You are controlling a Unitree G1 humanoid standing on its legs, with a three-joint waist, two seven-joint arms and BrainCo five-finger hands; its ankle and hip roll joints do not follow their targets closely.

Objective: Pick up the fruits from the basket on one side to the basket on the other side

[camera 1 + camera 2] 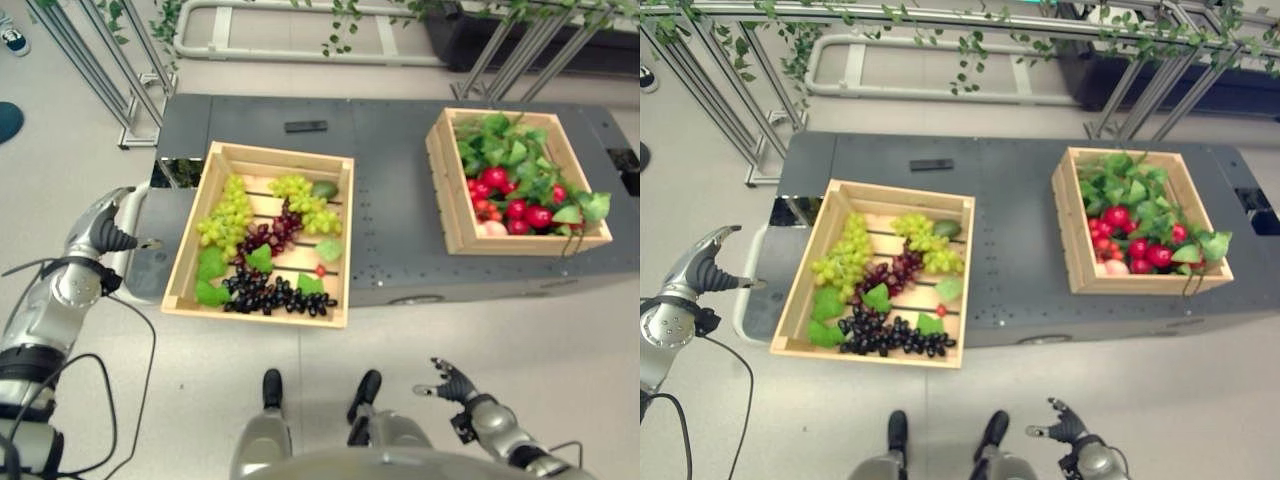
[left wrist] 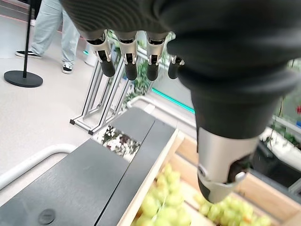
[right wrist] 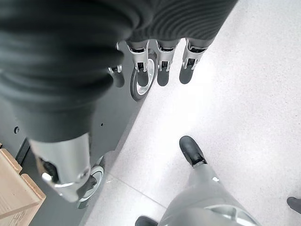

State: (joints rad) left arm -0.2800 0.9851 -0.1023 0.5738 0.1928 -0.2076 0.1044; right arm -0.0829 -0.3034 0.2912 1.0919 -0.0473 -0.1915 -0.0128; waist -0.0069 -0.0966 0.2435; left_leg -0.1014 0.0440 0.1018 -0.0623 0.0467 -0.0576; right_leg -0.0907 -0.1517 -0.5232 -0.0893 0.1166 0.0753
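Note:
A wooden crate [image 1: 188,232] on the left of the dark grey table [image 1: 390,180] holds green grapes [image 1: 228,215], purple grapes [image 1: 272,232], dark grapes [image 1: 270,295] and leaves. A second wooden crate [image 1: 530,243] on the right holds red fruits [image 1: 515,205] under green leaves. My left hand [image 1: 105,232] hovers off the table's left end, beside the grape crate, open and empty; its fingers [image 2: 127,56] are above the table top just left of the crate rim [image 2: 150,183]. My right hand [image 1: 455,385] hangs low in front of the table, open and empty, fingers [image 3: 162,61] over the floor.
A small black bar [image 1: 305,126] lies near the table's far edge. A white rail [image 1: 130,215] curves round the table's left end. Metal racks with vines [image 1: 120,60] stand behind. A person's legs [image 2: 51,28] and a black post base [image 2: 23,77] are off to the left. A table wheel [image 3: 143,80] is near my right hand.

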